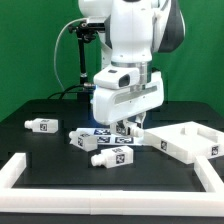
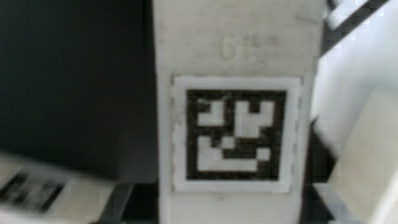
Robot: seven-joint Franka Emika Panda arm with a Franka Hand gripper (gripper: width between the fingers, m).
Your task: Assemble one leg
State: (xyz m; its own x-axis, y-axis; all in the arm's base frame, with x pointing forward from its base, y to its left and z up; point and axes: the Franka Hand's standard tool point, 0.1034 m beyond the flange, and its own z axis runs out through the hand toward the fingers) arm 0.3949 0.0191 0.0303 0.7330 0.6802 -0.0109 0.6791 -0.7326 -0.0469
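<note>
In the wrist view one white leg (image 2: 235, 90) with a black-and-white tag fills the middle, lying lengthwise between my dark fingers (image 2: 128, 205). My gripper (image 2: 231, 215) sits tight on its two sides. In the exterior view the gripper (image 1: 126, 126) is low over the black table's middle, and the held leg is mostly hidden under the hand. Three more legs lie near it: one (image 1: 42, 125) at the exterior view's left, one (image 1: 82, 138) just left of the gripper, and one (image 1: 112, 155) in front of it.
A large flat white panel (image 1: 185, 140) lies at the exterior view's right, close to the gripper. Long white border rails (image 1: 25, 170) run along the left and the front right (image 1: 212, 182). A further leg (image 2: 32, 185) shows beside the held one.
</note>
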